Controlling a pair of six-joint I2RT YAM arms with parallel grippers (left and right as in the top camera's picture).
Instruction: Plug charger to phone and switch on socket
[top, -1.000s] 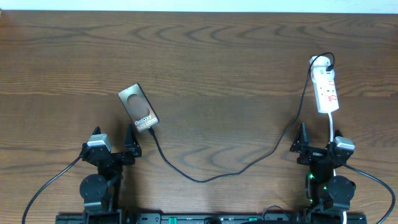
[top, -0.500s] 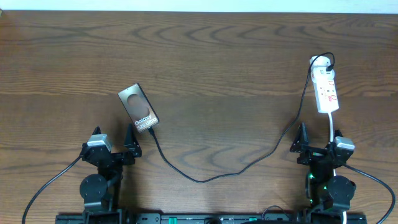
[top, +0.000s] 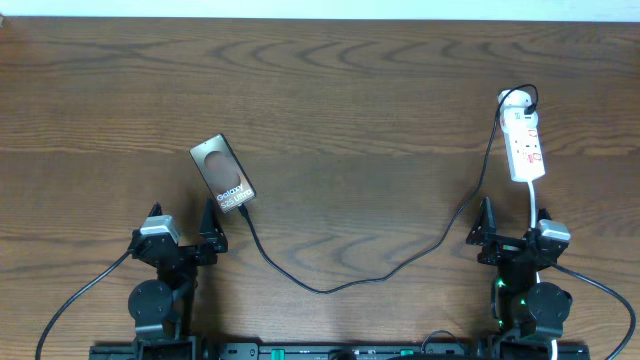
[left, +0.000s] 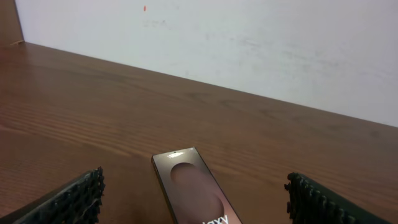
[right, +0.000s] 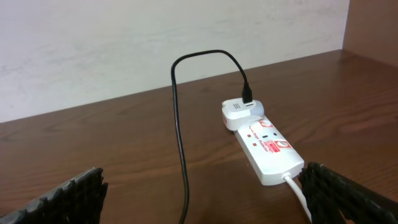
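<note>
The phone (top: 223, 174) lies flat on the wooden table at the left, screen up with "Galaxy" text; it also shows in the left wrist view (left: 193, 190). The thin black charger cable (top: 330, 285) runs from the phone's near end across the table to a white adapter at the far end of the white socket strip (top: 525, 146), which also shows in the right wrist view (right: 264, 144). My left gripper (left: 194, 202) is open just in front of the phone. My right gripper (right: 202, 196) is open, short of the strip, with nothing between its fingers.
The strip's white cord (top: 536, 210) runs toward the right arm base. A white wall (left: 249, 43) stands behind the table's far edge. Thick black arm cables trail at the front corners.
</note>
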